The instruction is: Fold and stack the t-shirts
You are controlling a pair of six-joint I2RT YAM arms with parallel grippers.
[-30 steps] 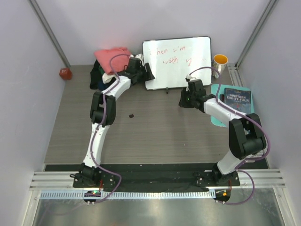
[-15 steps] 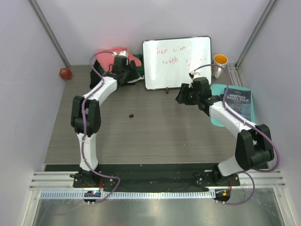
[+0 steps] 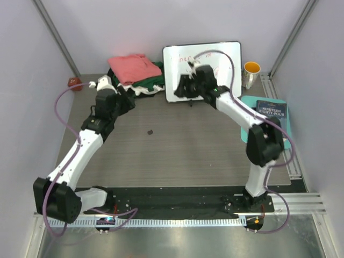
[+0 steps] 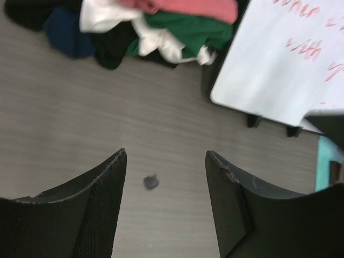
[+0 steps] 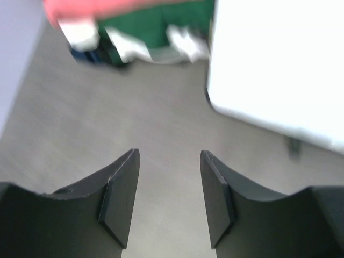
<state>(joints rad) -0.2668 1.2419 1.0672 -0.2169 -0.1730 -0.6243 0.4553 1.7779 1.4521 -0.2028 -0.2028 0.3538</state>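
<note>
The left gripper (image 4: 166, 157) has its jaws spread and empty over the wooden table (image 3: 177, 156), with a small dark speck (image 4: 151, 182) under them. The right gripper (image 5: 169, 155) is also spread and empty, just before the whiteboard (image 3: 215, 67). The t-shirts (image 3: 137, 72) lie piled at the far left, the salmon-pink one on top, just beside the whiteboard's left edge.

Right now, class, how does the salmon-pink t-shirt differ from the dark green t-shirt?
The salmon-pink t-shirt lies on top; the dark green t-shirt sits partly under it. The pink one looks fairly flat; the green one is bunched. Both rest beside the whiteboard.
</note>
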